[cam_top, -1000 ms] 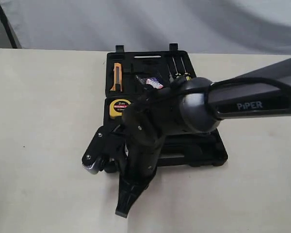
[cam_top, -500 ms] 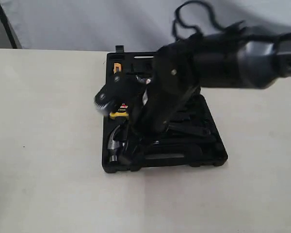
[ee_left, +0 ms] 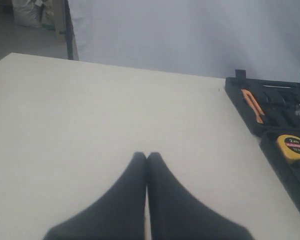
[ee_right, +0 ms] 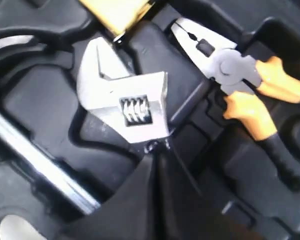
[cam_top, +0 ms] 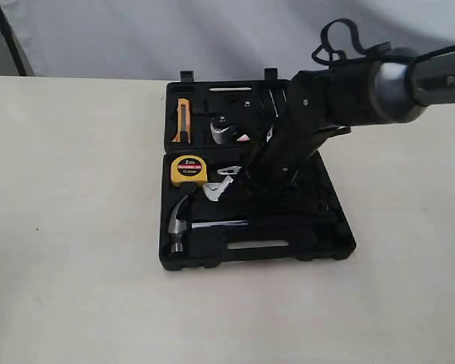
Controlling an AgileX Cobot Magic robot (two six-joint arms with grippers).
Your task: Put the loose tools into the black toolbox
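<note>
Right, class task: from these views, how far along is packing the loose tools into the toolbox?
Done: hammer and tape roll lie in the black toolbox. In hand: the shut right gripper touches the wrench, already inside. Left: perhaps seating it; no loose tools show on the table.

The exterior view looks steeply down on the black moulded plastic toolbox (cam_top: pixel 332 231). Left wrist view sees its edge from afar; right wrist, close above its nine-o'clock silver wrench (ee_right: pixel 125 100).

Black toolbox (cam_top: pixel 341 244), silver wrench (ee_right: pixel 125 102), yellow tape measure (cam_top: pixel 187 170), orange-handled pliers (ee_right: pixel 240 85)
</note>
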